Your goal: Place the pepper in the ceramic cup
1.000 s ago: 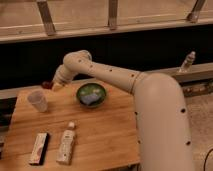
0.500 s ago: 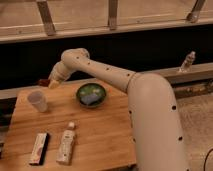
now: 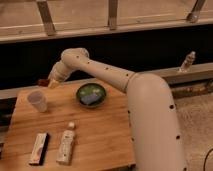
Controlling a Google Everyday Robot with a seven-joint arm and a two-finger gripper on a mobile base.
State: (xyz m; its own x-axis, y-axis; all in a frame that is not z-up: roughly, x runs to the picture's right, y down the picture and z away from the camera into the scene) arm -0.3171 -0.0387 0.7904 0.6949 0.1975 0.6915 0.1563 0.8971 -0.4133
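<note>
Reaching across the table's (image 3: 100, 135) far left edge, the gripper (image 3: 50, 82) hangs above and just right of the cup (image 3: 37, 100).
A dark red speck at its tip (image 3: 42, 81) looks like the pepper, and it is clamped. The cup sits down-left, upright, rim open; bowl (image 3: 91, 94), bottle (image 3: 66, 144) and box (image 3: 38, 148) lie clear.

1 cup (image 3: 38, 100), 1 bowl (image 3: 91, 94), 2 bottles (image 3: 65, 144), 1 box (image 3: 38, 148), 1 tool (image 3: 48, 82).
</note>
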